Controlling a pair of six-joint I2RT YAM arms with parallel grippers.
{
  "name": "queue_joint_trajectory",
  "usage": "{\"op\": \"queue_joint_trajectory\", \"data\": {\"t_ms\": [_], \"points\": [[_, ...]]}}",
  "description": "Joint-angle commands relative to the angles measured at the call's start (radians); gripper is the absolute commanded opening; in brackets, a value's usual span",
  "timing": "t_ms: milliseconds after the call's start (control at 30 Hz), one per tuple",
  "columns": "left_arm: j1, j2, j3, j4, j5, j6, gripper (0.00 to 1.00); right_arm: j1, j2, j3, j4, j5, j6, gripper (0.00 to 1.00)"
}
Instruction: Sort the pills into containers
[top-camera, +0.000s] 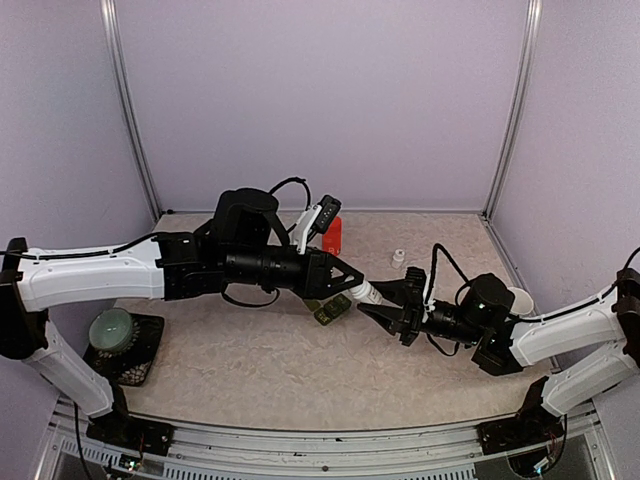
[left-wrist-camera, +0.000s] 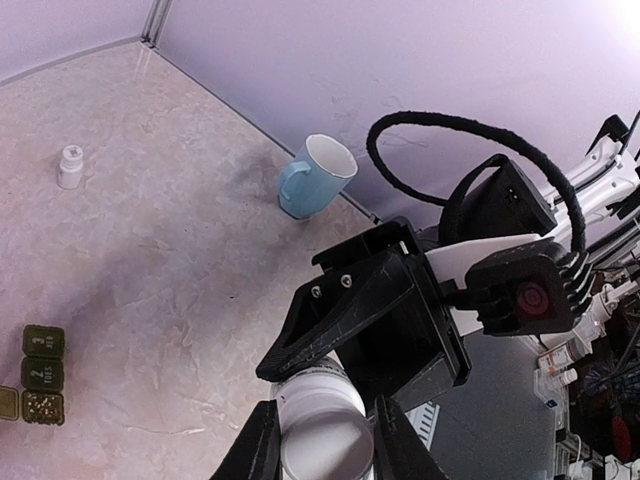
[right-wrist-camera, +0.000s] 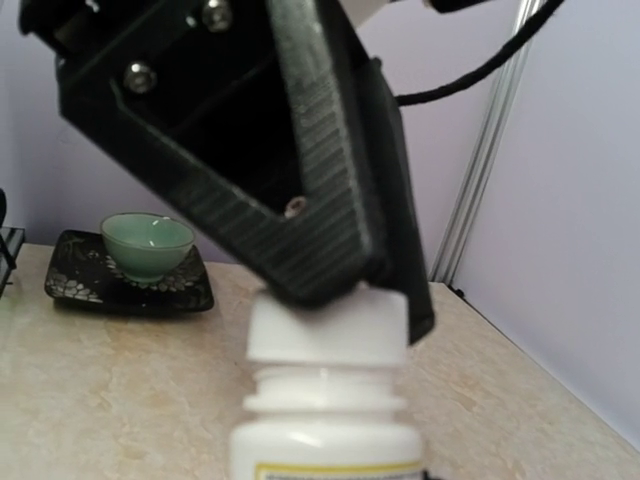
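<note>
My left end effector is nearly closed, its two black fingers pressed on either side of the cap of a white pill bottle. My right end effector is also narrowed to a tight gap and clamps the body of the same bottle from the opposite end. The bottle hangs between them, off the bench.

My left arm reaches in from the left edge, forearm about level, wrist pointing right toward the middle. My right arm comes in from the right, a little lower, wrist pointing left, so the two end effectors meet nose to nose near the centre.

The bottle lies roughly on its side, its long axis running along the line between my two wrists, with the cap toward the left arm and the labelled body toward the right arm.

The containers, a dark green strip of three joined compartments, lie flat on the bench just below where the end effectors meet. In the left wrist view the strip runs up and down the frame. Its nearest compartment is open, speckled and yellowish inside, and the other two lids are closed.

A pale blue mug stands by the right wall, a small white vial stands farther back, and a green bowl sits on a dark tray at the left.
</note>
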Motion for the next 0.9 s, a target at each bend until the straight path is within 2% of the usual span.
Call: {"op": "queue_joint_trajectory", "data": {"t_ms": [0,167,300,500,600,733,867], "points": [[-0.002,0.036,-0.002,-0.005,0.028,-0.001,0.27,0.016,-0.014,0.024,0.09,-0.102,0.015,0.06],[0.0,0.042,-0.008,0.005,0.049,-0.002,0.34,0.016,-0.022,0.014,0.115,-0.112,0.024,0.06],[0.005,0.031,-0.021,0.014,0.045,-0.008,0.46,0.016,-0.037,0.009,0.121,-0.106,0.033,0.06],[0.012,0.01,-0.025,0.019,0.024,-0.011,0.49,0.016,-0.058,0.003,0.111,-0.084,0.042,0.06],[0.013,-0.007,-0.028,0.03,0.021,-0.006,0.56,0.016,-0.056,0.002,0.096,-0.058,0.041,0.06],[0.013,-0.022,-0.013,0.041,0.034,0.003,0.6,0.016,-0.04,0.001,0.087,-0.013,0.058,0.06],[0.014,-0.019,0.04,-0.024,0.022,0.033,0.65,0.015,-0.039,0.011,0.039,0.019,0.071,0.06]]}}
